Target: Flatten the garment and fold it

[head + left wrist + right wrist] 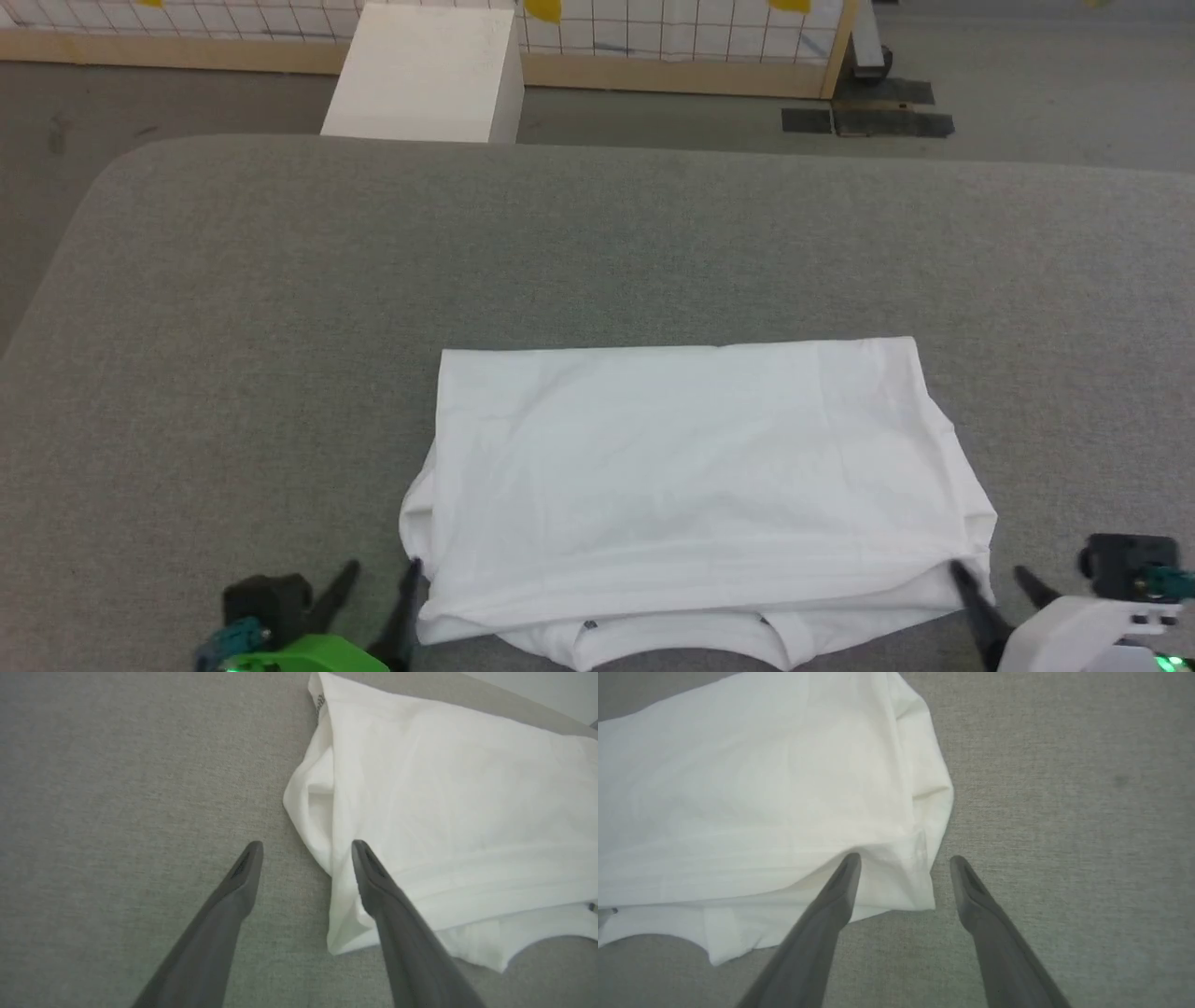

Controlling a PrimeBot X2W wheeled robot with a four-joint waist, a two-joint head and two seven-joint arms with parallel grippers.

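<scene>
I have the white shirt (691, 485) folded into a broad rectangle on the grey padded table (560, 243), toward its 6 o'clock edge, with the collar (681, 644) peeking out under the top layer at 6. My left gripper (383, 566) sits at the shirt's 8 o'clock corner and my right gripper (987, 567) at 4 o'clock. Both are spread wide and hold nothing. I judge they flank those corners because a folded layer is handled from there.
</scene>
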